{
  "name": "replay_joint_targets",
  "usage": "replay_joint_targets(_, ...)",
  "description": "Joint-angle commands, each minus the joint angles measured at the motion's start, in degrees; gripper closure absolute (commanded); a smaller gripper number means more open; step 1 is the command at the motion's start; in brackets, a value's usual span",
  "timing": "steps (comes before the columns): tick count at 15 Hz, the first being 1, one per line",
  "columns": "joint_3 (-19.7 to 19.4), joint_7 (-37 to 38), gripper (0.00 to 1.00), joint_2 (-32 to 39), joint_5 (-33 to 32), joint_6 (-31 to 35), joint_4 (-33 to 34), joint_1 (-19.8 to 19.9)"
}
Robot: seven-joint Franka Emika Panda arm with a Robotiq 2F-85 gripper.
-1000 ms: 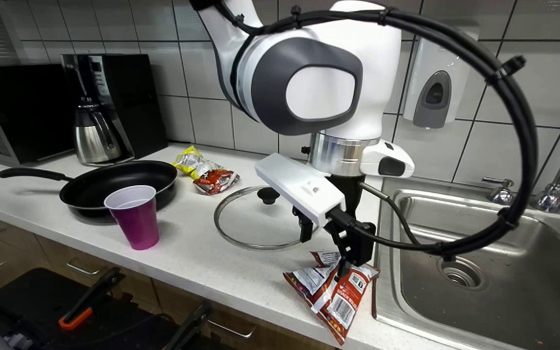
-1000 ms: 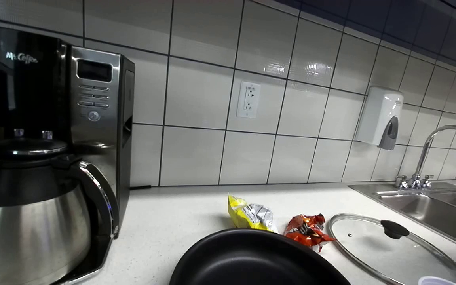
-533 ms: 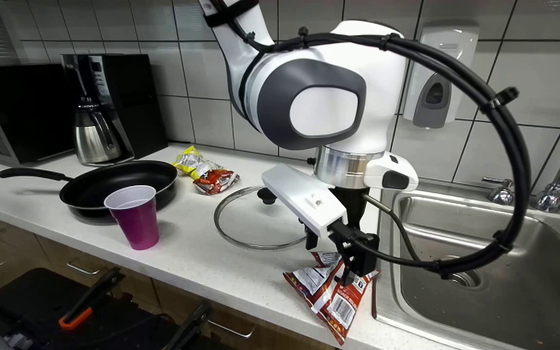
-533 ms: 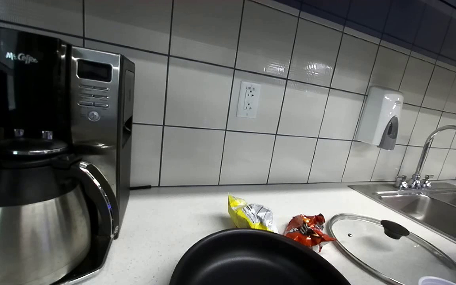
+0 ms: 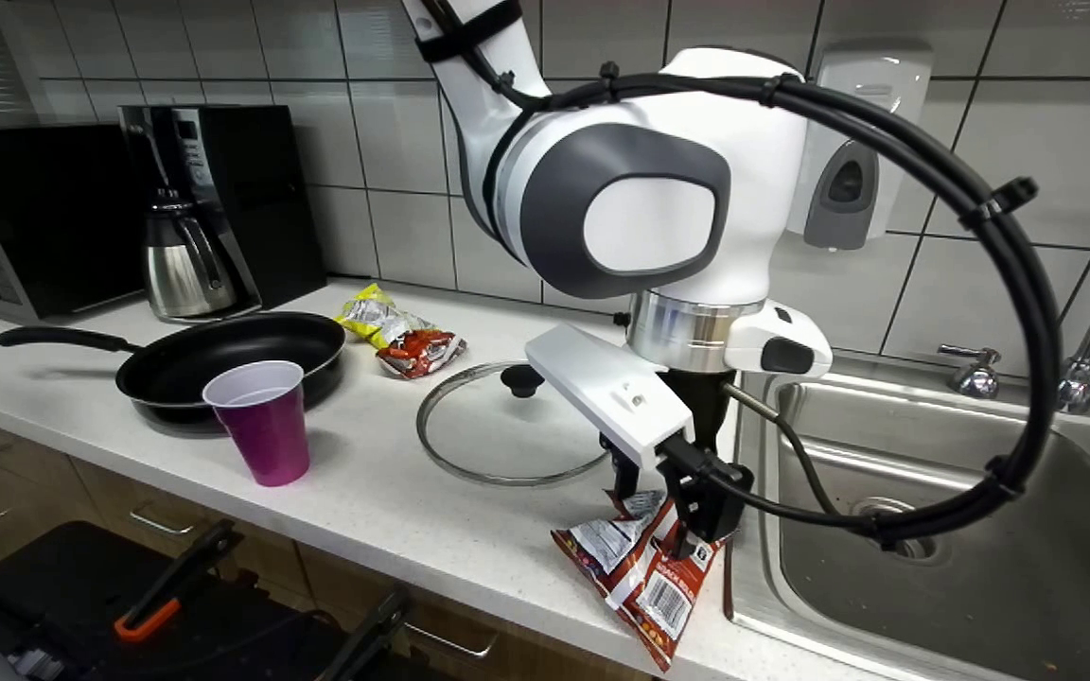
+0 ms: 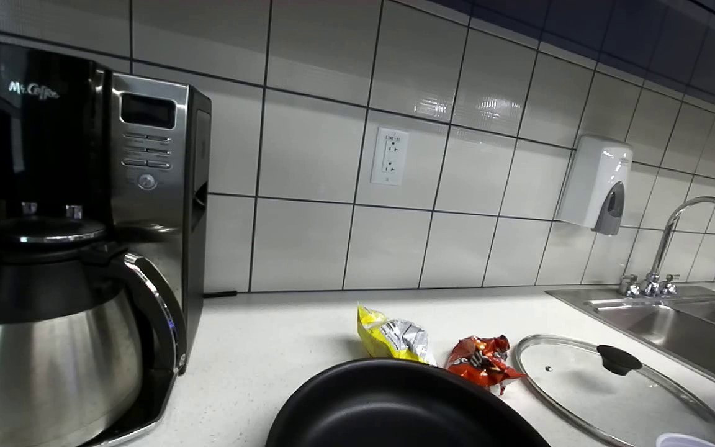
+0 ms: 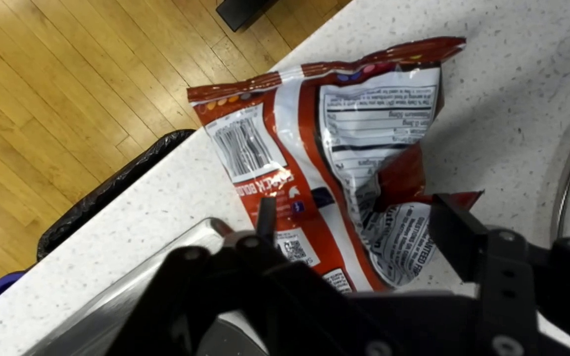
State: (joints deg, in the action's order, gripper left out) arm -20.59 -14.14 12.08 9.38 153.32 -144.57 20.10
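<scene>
The gripper [image 7: 354,213] hangs over a crumpled red snack bag [image 7: 332,168] with its fingers spread to either side, pinching nothing that shows; whether one of them touches the film cannot be told. The bag lies on the counter [image 7: 512,64], beside the sink [image 5: 750,567] and near the glass lid [image 5: 502,430]. The likeliest trouble is a poor grip: slack, folded film could slip free if only a shallow pleat were caught. A sideways nudge might tip the bag off the front edge (one corner of its seal juts past it), and too low a reach could scrape the nearby sink rim. In the wrist view its long axis follows the white stripe, from the crimped end, which points away from the gripper toward the counter's front, down to the folded end between the fingers
</scene>
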Motion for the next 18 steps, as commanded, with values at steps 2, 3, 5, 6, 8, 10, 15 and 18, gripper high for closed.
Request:
replay_joint_targets(2, 1.80, 0.12, 0.60, 1.04, 0.55, 0.55, 1.35, 1.68)
replay_joint_targets(3, 1.87, 0.17, 0.66, 1.10, 0.50, 0.57, 1.45, 1.67)
replay_joint_targets(5, 2.03, 0.24, 0.82, 1.19, 0.43, 0.60, 1.63, 1.63)
replay_joint_targets(6, 2.06, 0.30, 0.88, 1.26, 0.35, 0.61, 1.73, 1.59)
replay_joint_targets(8, 2.10, 0.37, 1.00, 1.36, 0.26, 0.60, 1.92, 1.55)
replay_joint_targets(10, 2.14, 0.44, 1.00, 1.40, 0.15, 0.58, 2.04, 1.50)
replay_joint_targets(15, 2.61, 0.16, 1.00, -0.60, -0.27, 0.30, 0.95, 1.04)
replay_joint_targets(18, 2.60, 1.15, 1.00, -2.49, -1.92, 0.74, -0.14, 0.13)
